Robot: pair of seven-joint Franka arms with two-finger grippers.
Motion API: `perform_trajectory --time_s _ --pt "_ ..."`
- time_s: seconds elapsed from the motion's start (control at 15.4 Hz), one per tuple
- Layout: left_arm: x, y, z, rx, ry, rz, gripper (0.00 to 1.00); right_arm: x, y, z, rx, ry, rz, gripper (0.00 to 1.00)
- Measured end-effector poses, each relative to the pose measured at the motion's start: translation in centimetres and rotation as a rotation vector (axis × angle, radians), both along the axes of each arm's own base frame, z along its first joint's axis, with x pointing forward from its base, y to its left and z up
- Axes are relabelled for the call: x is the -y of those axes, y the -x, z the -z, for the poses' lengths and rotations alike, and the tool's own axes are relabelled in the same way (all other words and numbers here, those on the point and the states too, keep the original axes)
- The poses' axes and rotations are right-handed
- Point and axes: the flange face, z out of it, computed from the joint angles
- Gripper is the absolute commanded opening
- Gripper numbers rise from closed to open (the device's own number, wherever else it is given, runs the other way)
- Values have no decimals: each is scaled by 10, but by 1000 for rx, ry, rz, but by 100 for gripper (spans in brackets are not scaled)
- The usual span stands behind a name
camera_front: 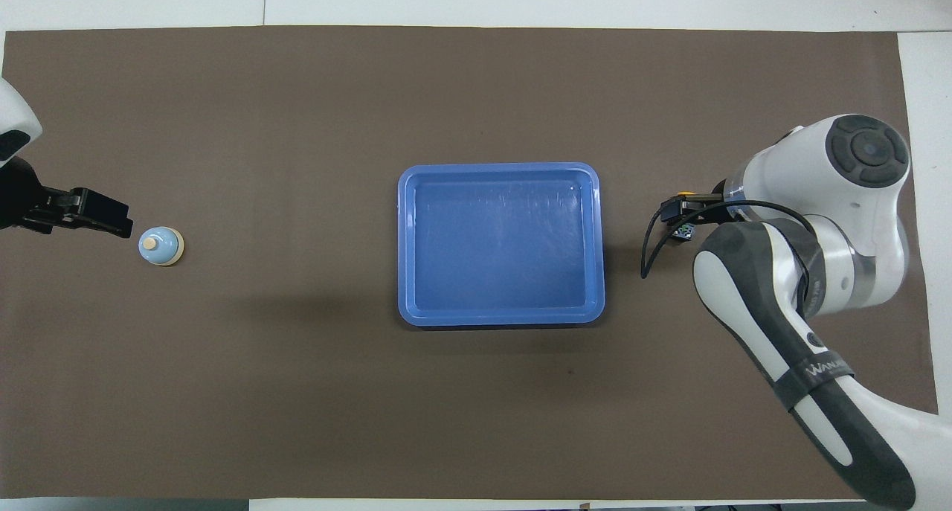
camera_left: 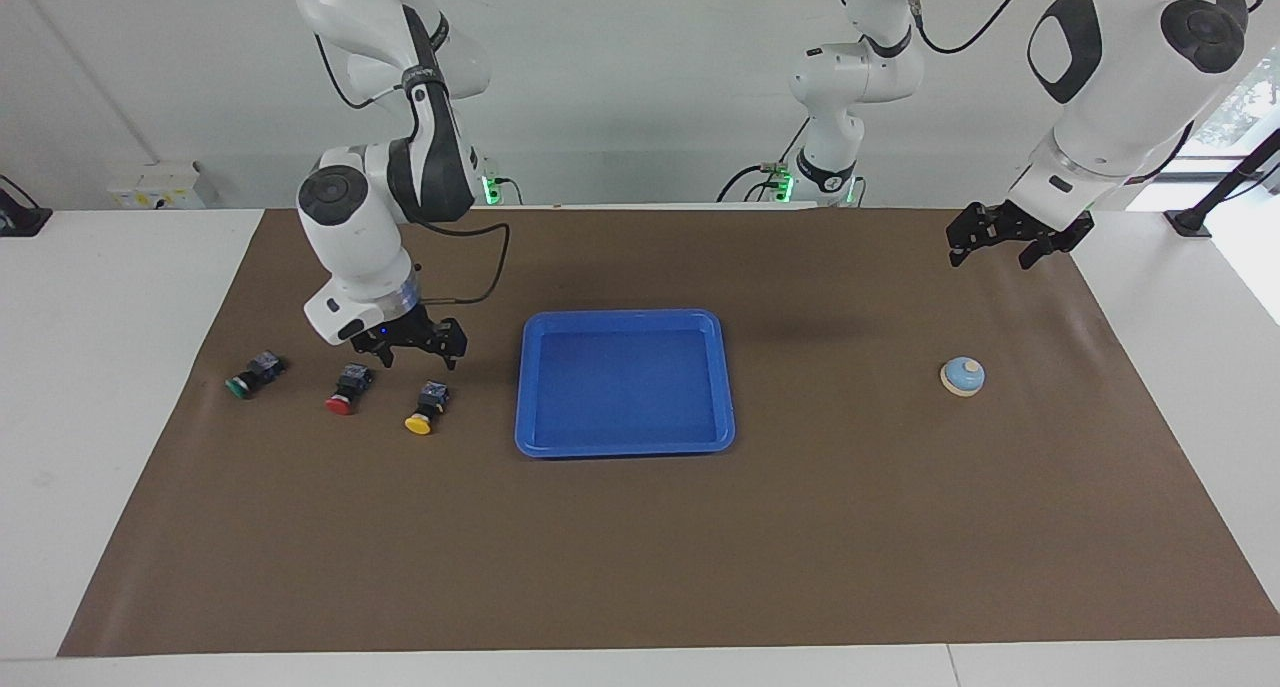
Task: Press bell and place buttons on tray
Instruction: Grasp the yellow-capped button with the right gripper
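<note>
From the facing view I saw my right tool, fingers spread and empty, poised just above the yellow-capped black push-button (lower in frame, cap pointing down-frame), left of centre.

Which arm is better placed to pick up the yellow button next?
Right. The right gripper, open, hangs low over the yellow button, beside the tray. The left gripper, also open, waits raised at the bell's end of the table.
</note>
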Motion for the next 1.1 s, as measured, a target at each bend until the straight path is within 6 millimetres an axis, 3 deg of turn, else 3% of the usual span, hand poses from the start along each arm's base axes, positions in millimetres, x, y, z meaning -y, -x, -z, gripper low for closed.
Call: perform_trajectory --time_s 0.45,0.58,0.65,0.71,0.84,0.91,1.1 --pt "-5 1 -2 5 0 -8 100 1 -16 59 19 -4 6 100" --pt "-5 1 -2 5 0 -9 100 2 -18 67 19 -4 6 94" --pt "-5 1 -2 5 0 -9 100 2 -18 70 18 -4 7 83" --pt "-5 1 -3 5 0 -9 100 2 -18 73 15 -4 7 62" --pt "-5 1 -4 7 0 -9 100 3 -18 74 12 -3 9 10" --pt "-5 1 -4 8 0 -9 100 4 -18 74 9 -3 10 0" --pt "-5 2 -5 10 0 -10 100 6 -16 75 -13 1 14 0"
